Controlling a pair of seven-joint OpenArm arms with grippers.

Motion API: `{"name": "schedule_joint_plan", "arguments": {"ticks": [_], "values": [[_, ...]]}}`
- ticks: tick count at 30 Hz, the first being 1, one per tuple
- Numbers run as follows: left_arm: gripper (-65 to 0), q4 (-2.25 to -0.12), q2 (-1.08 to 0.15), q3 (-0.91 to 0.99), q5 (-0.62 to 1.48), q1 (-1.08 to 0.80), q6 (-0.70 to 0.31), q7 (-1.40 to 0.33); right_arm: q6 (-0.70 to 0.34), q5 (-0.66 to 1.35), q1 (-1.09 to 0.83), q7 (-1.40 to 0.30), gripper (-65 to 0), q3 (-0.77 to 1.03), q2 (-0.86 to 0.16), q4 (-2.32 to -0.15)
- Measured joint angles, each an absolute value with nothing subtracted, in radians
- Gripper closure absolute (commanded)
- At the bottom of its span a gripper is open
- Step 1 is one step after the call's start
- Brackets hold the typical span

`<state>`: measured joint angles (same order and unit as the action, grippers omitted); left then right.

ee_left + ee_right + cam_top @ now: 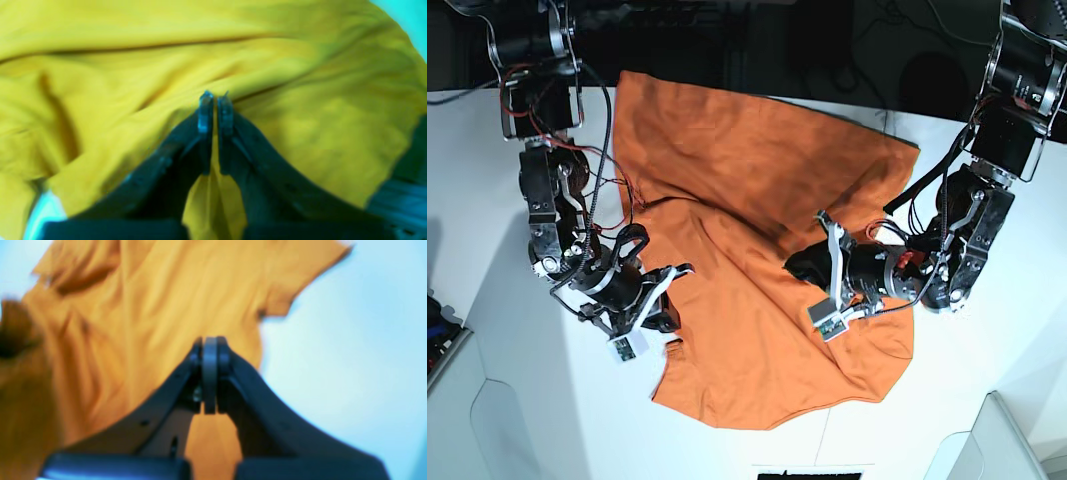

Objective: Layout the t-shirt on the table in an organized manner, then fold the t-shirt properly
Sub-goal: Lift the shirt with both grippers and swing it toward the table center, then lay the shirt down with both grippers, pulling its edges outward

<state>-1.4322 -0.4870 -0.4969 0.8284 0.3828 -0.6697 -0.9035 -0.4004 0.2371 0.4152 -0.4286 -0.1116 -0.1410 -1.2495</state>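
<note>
We see the rumpled bright orange cotton t-shirt (757, 270) on the flat white worktop (487, 170); left hand (215, 96) and right hand (210, 341), both closed, pinch its fabric.

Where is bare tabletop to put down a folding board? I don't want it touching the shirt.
Bare table lies left of the t-shirt, beyond the right gripper, and along the front edge below the hem. The middle is crowded: the left gripper lies on the cloth.

The orange t-shirt (757, 300) lies spread but wrinkled on my white table (487, 160), one fold running across its middle
</note>
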Motion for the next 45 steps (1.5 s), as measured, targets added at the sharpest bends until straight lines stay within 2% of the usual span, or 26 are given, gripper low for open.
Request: {"name": "schedule_joint_plan", "arguments": {"ticks": [4, 10, 13, 20, 36, 40, 45], "values": [[-6.5, -1.440, -0.488, -0.498, 0.827, 0.294, -0.670, -0.917, -0.387, 0.167, 0.537, -0.364, 0.0, -0.109, -0.086, -1.059], [-6.5, -1.446, -0.490, -0.474, 0.817, 0.194, -0.671, -0.904, -0.385, 0.072, 0.673, -0.356, 0.0, -0.125, 0.019, -0.813], [-6.5, -1.451, -0.490, -0.468, 0.775, 0.160, -0.679, -0.867, -0.385, 0.059, 0.698, -0.351, 0.0, -0.187, 0.027, -0.740], [-6.5, -1.454, -0.490, -0.465, 0.716, 0.133, -0.659, -0.805, -0.385, 0.029, 0.694, -0.344, 0.0, -0.295, -0.035, -0.707], [-6.5, -1.453, -0.494, -0.467, 0.590, 0.141, -0.661, -0.740, -0.402, 0.176, 0.612, -0.318, 0.0, -0.295, -0.206, -0.733], [-6.5, -1.423, -0.530, -0.467, 0.529, 0.154, -0.638, -0.667, -0.423, 0.296, 0.540, -0.344, 0.0, -0.288, -0.280, -0.810], [-6.5, -1.361, -0.531, -0.463, 0.419, 0.188, -0.617, -0.601, -0.435, 0.357, 0.397, -0.408, 0.0, -0.284, -0.349, -1.030]]}}
